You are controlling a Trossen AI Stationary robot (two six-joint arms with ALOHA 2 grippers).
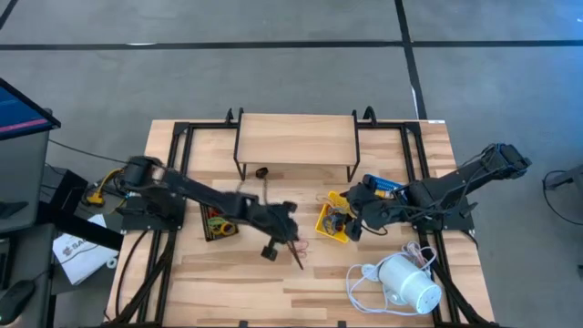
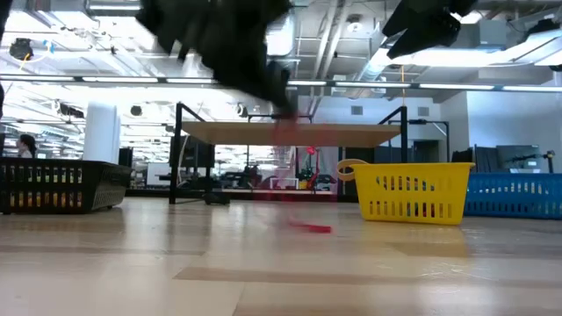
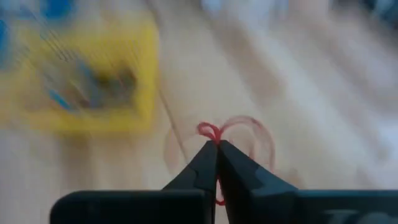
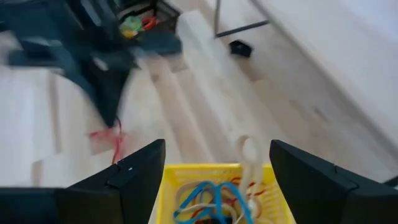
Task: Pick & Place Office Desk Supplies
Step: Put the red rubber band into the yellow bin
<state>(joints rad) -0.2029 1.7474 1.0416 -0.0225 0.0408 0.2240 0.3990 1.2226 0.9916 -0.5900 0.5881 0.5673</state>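
A red rubber band [image 3: 214, 132] is pinched between the left gripper's [image 3: 216, 144] pressed-together fingers, lifted just off the bench [image 1: 273, 282] for carrying to a tray. The right gripper [image 4: 217, 165] waits, fingers spread, over the yellow tray [image 4: 219, 169]. Blur hides the band's full loop.

A wooden table [image 1: 273, 282] fills the frame's centre. On it: a riser shelf [image 1: 296, 138] at top, black tray [image 1: 217, 223] left, yellow tray [image 1: 333, 221] centre-right, white device [image 1: 407, 282] lower right.
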